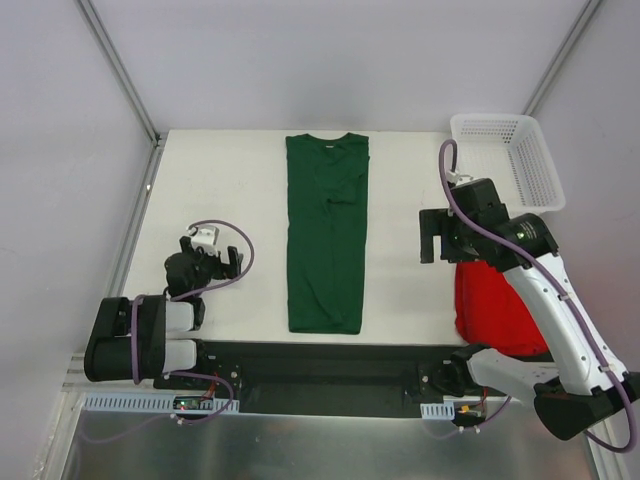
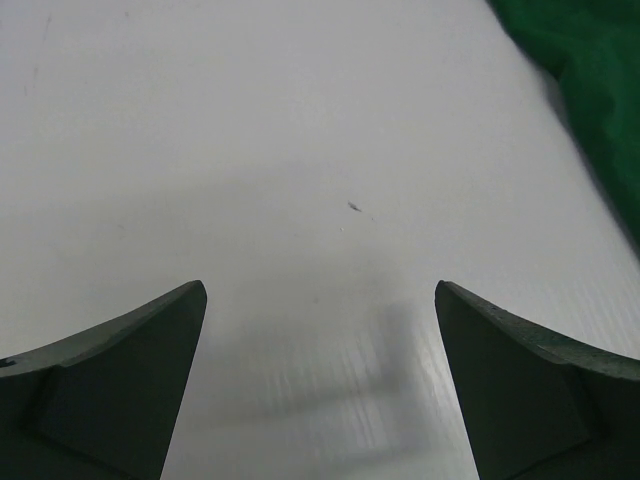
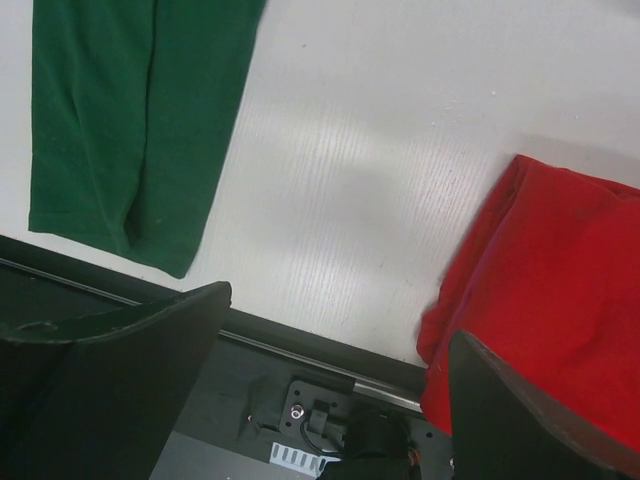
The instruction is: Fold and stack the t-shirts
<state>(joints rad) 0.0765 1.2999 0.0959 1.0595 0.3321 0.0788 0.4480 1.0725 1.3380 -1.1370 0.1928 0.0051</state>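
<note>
White tabletop [image 1: 400,290] underneath everything. At far left, left gripper [image 1: 209,256] low over bare surface, jaws spread wide, holding nothing. To its right and clear of it, green t-shirt [image 1: 327,240]: narrowed into a long strip, collar at the far edge, hem at the near edge, long axis running straight away from the arm bases. Lies mid-table between the two arms, about as near to one as to the other. Further right, right gripper [image 1: 438,236] raised above the table, jaws likewise wide and empty, with the strip's near hem off to its left in the wrist view. Nearer and right of that, red t-shirt [image 1: 485,305] lying at the near right edge, partly hidden under the arm, seemingly folded. At the far right corner, white basket [image 1: 535,170]. Likely next: fold the strip across its short axis, hem toward collar, taking the near corners one from each side.
</note>
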